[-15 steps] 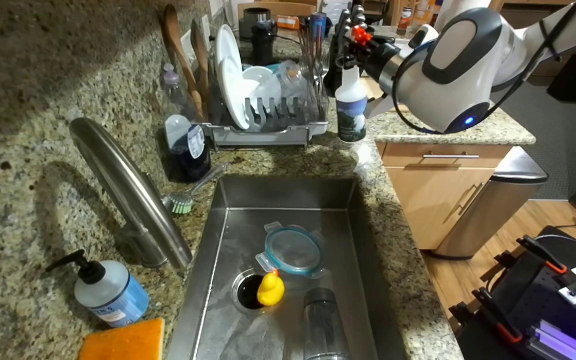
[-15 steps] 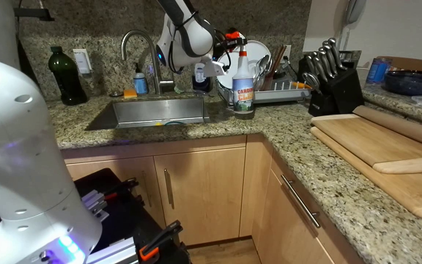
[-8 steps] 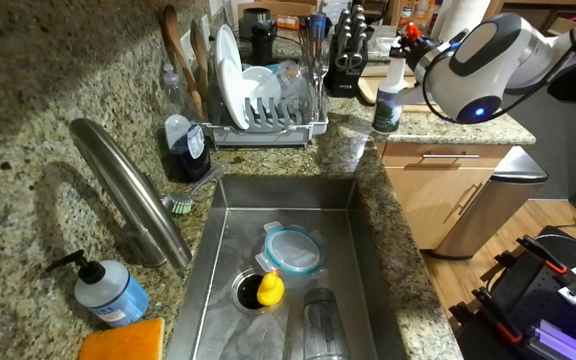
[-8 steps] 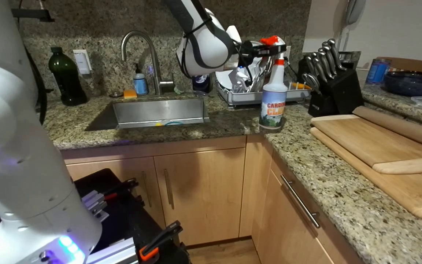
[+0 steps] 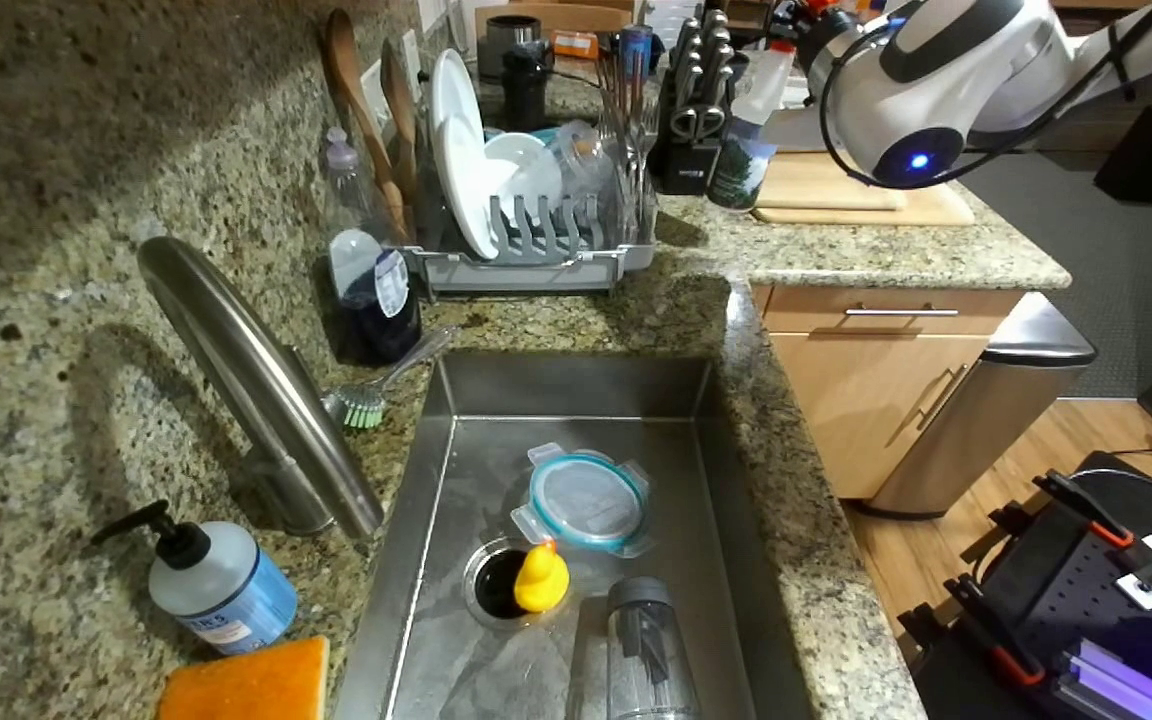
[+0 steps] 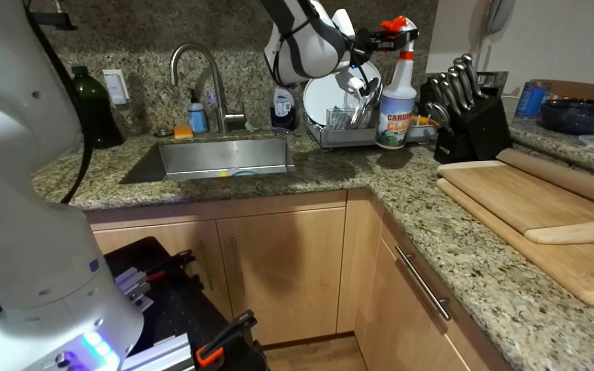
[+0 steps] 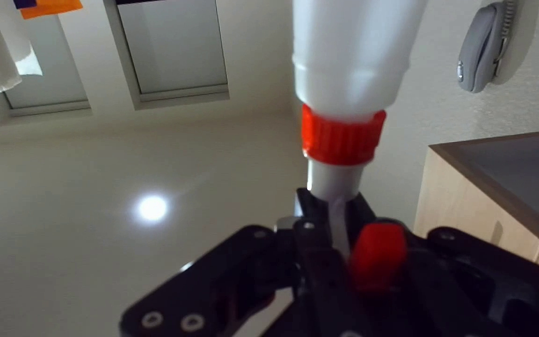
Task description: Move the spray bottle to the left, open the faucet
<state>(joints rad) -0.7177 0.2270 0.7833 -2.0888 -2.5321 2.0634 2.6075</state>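
Observation:
My gripper (image 6: 409, 37) is shut on the spray bottle (image 6: 396, 116) at its head, just above the red collar. In the wrist view the white bottle neck (image 7: 351, 56) runs up from between the fingers, and the red trigger (image 7: 377, 257) sits amid the dark linkage. The bottle hangs slightly tilted above the counter, its shadow on the stone below. An exterior view has it (image 5: 739, 165) beside the knife block, with the gripper (image 5: 786, 20) near the top edge. The steel faucet (image 5: 261, 375) arches by the wall over the sink, well away from the gripper; its side handle (image 6: 235, 117) shows too.
The dish rack (image 6: 346, 136) with plates and cutlery stands behind the bottle. Close on its right is the knife block (image 6: 475, 126), with cutting boards (image 6: 544, 206) in front. The sink (image 5: 576, 385) holds a yellow duck (image 5: 541, 578), a lid and a clear bottle.
The held spray bottle has moved away from the sink toward the knife block. Over the last half second it has gone back toward the wall and appears higher. The faucet is unchanged.

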